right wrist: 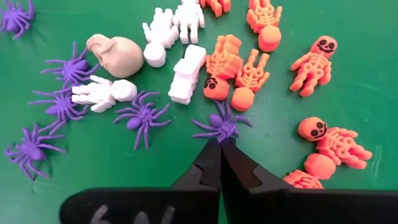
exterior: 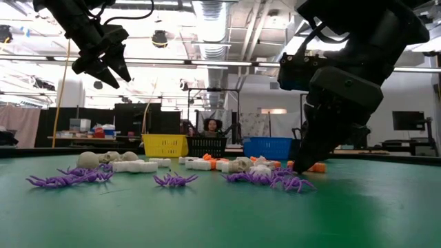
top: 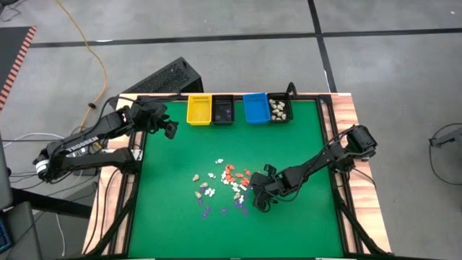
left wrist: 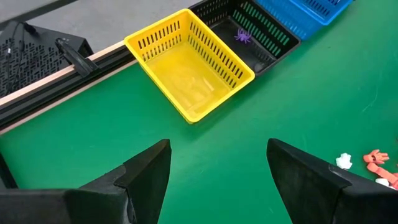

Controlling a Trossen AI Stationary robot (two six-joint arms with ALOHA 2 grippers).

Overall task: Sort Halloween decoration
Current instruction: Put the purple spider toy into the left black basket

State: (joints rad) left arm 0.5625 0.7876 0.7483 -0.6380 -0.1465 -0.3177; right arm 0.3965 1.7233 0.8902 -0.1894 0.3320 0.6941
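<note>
The Halloween decoration is a scatter of tiny purple spiders, white and orange skeletons and beige skulls lying in the middle of the green table. My right gripper slants down into the right side of the pile, shut at a purple spider. My left gripper hangs open above the table's far left, short of the yellow bin, with nothing between its fingers. My right gripper's closed fingertips meet at the purple spider's near edge, on its body end or hind legs. The fingers come slanting down from the table's right. The spider lies flat on the table among the other pieces.
Along the far edge stand a yellow bin, a black bin with a purple spider in it, a blue bin and a black bin with beige skulls. Orange skeletons crowd beside the right fingers.
</note>
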